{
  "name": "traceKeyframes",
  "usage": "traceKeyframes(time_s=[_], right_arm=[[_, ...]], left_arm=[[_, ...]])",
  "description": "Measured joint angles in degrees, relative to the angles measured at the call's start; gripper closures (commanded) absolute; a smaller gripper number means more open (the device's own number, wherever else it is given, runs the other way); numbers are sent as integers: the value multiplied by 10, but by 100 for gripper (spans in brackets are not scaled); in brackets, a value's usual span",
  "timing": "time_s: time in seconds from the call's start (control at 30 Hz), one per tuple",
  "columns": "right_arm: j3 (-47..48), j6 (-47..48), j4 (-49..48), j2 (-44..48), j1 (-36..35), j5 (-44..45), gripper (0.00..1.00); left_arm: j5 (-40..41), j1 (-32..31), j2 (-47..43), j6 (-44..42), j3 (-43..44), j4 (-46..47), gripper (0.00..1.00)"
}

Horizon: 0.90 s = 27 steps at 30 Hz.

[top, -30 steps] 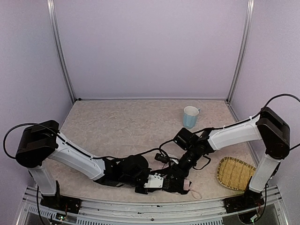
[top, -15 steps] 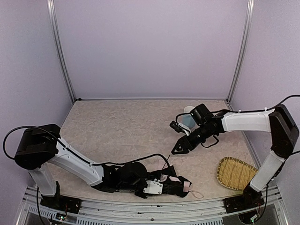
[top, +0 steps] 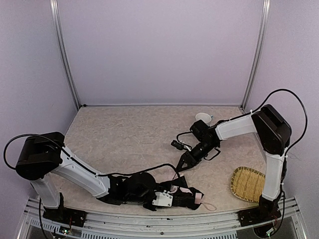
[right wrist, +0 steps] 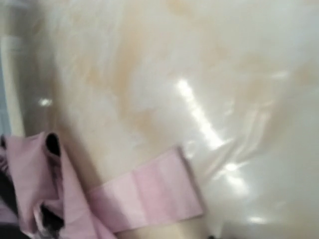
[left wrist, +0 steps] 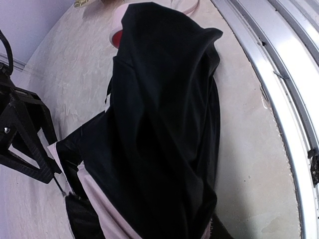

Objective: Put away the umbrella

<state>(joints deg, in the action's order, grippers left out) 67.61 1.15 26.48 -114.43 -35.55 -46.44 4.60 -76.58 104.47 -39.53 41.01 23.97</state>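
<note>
Left hand (top: pixel 179 197) on bundled umbrella (top: pixel 199 196)

My left arm (top: pixel 82 173) and right arm (top: pixel 238 128) match: white link shells, chunky black joint housings, loose black cables looping off shoulders and wrists. The right claw (top: pixel 180 168) is all black, with skeletal triangular fingers.

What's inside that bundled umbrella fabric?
Of the umbrella, only black lining, pink fabric and a thin bare rib show, the pink handle end poking out. The shaft and fingers of the left pincer are buried in folds.
</note>
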Motion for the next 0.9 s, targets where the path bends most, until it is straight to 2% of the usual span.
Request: traceKeyframes(time_s=[0.13, 0.17, 0.3, 0.47, 0.6, 0.7, 0.9], right_arm=[[-12, 14, 7, -7, -9, -46, 96], [-17, 12, 7, -8, -11, -61, 100], [-23, 20, 11, -8, -12, -93, 100], [-18, 8, -6, -8, -9, -82, 100], [-15, -14, -19, -5, -5, -42, 100], [8, -19, -16, -5, -4, 6, 100], [46, -19, -76, 17, 17, 76, 100]], left_arm=[[-2, 1, 0, 0, 0, 0, 75], [-3, 1, 0, 0, 0, 0, 75], [-4, 2, 0, 0, 0, 0, 79], [-19, 4, -4, 0, -2, -2, 85], [-27, 8, -8, 3, -5, -6, 91], [-33, 11, -8, 2, 1, -17, 92], [-59, 9, -5, 3, 18, -43, 92]])
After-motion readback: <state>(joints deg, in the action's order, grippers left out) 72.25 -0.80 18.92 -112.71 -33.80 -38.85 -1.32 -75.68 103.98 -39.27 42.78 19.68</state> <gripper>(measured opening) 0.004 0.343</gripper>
